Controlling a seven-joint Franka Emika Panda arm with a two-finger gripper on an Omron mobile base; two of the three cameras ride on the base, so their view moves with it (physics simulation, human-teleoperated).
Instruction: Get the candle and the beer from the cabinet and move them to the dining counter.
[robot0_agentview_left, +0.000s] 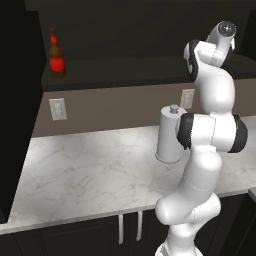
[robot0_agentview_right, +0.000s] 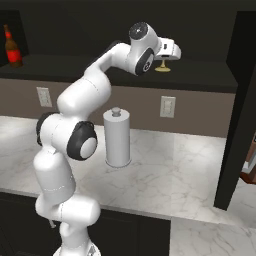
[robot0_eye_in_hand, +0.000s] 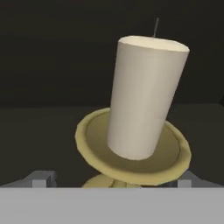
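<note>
Dark brown beer (robot0_agentview_left: 56, 57) stands upright at the left end of the open cabinet (robot0_agentview_left: 130, 75) shelf, above the marble worktop (robot0_agentview_left: 95, 172). Paper towel roll (robot0_agentview_left: 170, 134) sits upright on the worktop, mid-scene, just beyond the arm. Further right, gripper (robot0_eye_in_hand: 111, 183) is up at shelf level, jaws wide, candle (robot0_eye_in_hand: 144, 98) between the fingertips (robot0_eye_in_hand: 40, 179) but not clamped. Cream stub sits on its brass holder, base on the shelf, well apart from the beer
</note>
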